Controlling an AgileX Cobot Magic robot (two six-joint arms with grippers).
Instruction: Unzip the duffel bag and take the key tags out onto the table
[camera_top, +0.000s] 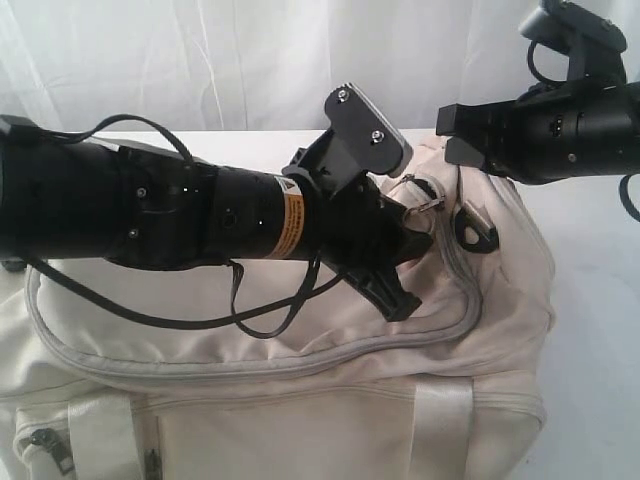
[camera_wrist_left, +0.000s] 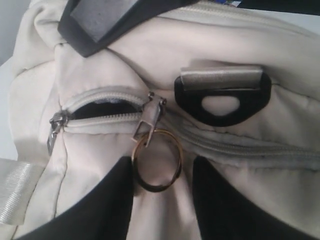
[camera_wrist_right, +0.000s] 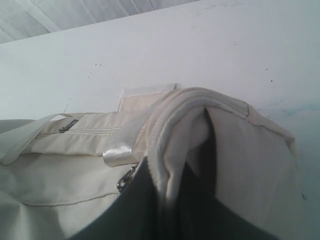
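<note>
The left pincer (camera_wrist_left: 162, 172) stands apart astride the zipper ring (camera_wrist_left: 155, 187); the right pincer (camera_wrist_right: 172, 175) clamps duffel bag (camera_wrist_right: 250, 165) fabric.

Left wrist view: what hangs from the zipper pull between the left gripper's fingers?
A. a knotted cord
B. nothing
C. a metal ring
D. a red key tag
C: a brass-coloured metal ring hangs from the zipper pull, sitting in the gap of the open left gripper.

A white curtain (camera_top: 250, 60) hangs across the background — pale, softly pleated, lit evenly from edge to edge.
</note>
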